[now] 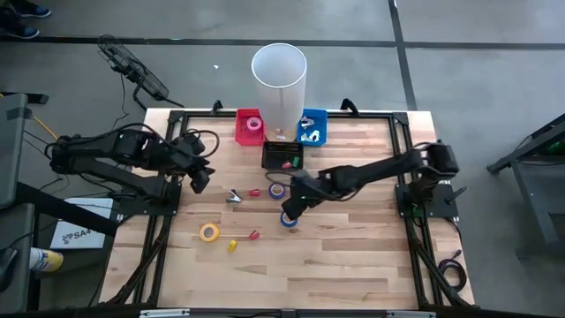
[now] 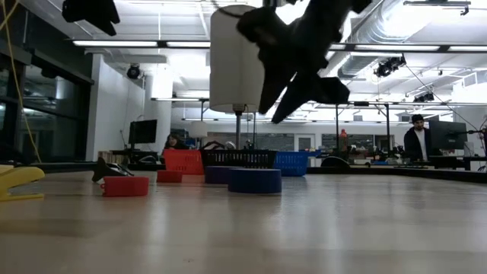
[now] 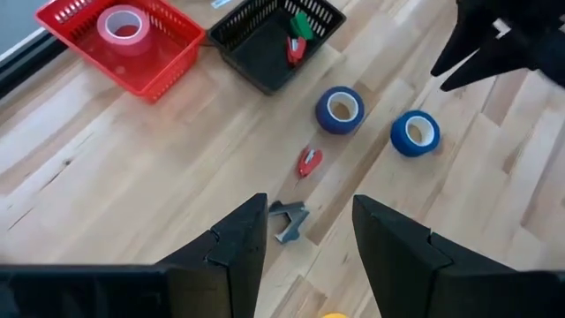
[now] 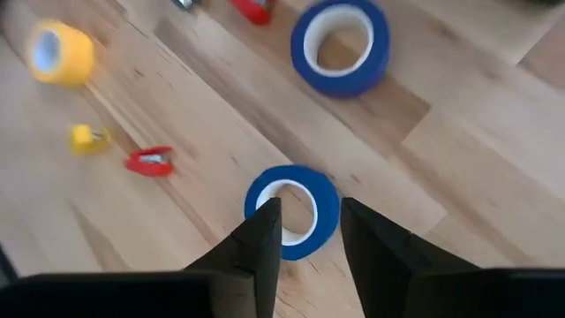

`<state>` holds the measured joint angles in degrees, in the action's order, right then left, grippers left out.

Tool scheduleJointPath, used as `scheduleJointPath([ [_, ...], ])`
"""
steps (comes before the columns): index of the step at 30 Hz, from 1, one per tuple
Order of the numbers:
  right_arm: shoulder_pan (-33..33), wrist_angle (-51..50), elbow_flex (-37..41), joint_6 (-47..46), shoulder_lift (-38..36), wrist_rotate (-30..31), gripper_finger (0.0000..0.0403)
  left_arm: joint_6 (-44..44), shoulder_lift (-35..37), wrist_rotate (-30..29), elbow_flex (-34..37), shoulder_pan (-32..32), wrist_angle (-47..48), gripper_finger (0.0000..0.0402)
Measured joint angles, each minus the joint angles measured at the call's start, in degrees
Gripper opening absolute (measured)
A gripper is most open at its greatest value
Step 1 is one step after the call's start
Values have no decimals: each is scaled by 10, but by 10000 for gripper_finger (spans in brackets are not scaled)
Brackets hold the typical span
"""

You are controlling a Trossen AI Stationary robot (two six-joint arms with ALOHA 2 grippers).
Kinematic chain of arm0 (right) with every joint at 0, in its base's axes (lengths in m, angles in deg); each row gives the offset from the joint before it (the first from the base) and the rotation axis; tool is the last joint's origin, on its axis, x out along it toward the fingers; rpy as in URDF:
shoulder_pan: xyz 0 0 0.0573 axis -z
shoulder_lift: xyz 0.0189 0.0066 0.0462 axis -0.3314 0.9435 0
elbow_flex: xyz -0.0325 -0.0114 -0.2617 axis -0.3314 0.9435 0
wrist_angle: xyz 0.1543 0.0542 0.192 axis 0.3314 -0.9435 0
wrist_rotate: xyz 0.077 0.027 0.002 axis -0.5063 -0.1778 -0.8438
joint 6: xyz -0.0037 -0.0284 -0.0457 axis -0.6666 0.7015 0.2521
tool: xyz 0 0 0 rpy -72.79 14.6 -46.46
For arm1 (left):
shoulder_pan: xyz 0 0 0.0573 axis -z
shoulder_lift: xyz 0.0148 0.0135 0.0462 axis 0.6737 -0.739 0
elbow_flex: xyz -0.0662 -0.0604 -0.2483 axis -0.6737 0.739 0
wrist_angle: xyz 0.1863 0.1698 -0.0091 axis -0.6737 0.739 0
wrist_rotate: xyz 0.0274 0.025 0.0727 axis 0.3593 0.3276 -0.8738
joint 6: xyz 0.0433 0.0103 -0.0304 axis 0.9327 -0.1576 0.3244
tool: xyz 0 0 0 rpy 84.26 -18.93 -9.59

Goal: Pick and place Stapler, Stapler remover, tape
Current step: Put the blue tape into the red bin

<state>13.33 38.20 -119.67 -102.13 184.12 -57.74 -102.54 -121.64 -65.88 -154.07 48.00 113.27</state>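
Observation:
Two blue tape rolls lie flat on the wooden table; the nearer one (image 4: 293,212) sits right under my right gripper (image 4: 307,212), the other (image 4: 341,46) lies just beyond it. The right gripper (image 2: 293,95) is open and hangs above the nearer roll (image 2: 255,180) without touching it. One fingertip is over the roll's hole, the other over its outer side. A yellow tape roll (image 1: 209,231), small red pieces (image 1: 254,192) (image 1: 253,236), a small yellow piece (image 1: 232,246) and a grey metal piece (image 3: 287,221) lie about. My left gripper (image 3: 305,208) hovers open, high over the table's left part.
At the far edge stand a red basket (image 1: 240,134) holding a pink tape roll (image 1: 254,125), a black basket (image 1: 282,155) with red and green items, a blue basket (image 1: 318,126) and a tall white cylinder (image 1: 279,79). The nearest strip of the table is bare wood.

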Motion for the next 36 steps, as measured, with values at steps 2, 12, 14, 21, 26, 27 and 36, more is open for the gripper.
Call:
scheduleJointPath([
  [2,-2,-27,-31,0,27,-10,98,0,0,0,0,2,3,165],
  [12,-9,-105,-95,7,110,-64,124,4,1,3,0,1,27,165],
  [14,-8,-107,-87,-3,111,-61,147,4,3,5,0,1,27,165],
  [21,-7,-94,-86,-17,111,-35,219,12,12,6,0,1,28,165],
  [26,-7,-84,-86,-31,129,-26,226,15,16,6,0,1,30,165],
  [27,-7,-84,-86,-36,135,-28,226,16,16,6,0,1,30,165],
  [36,-8,-96,-86,-76,158,-31,226,16,28,6,0,1,39,165],
])
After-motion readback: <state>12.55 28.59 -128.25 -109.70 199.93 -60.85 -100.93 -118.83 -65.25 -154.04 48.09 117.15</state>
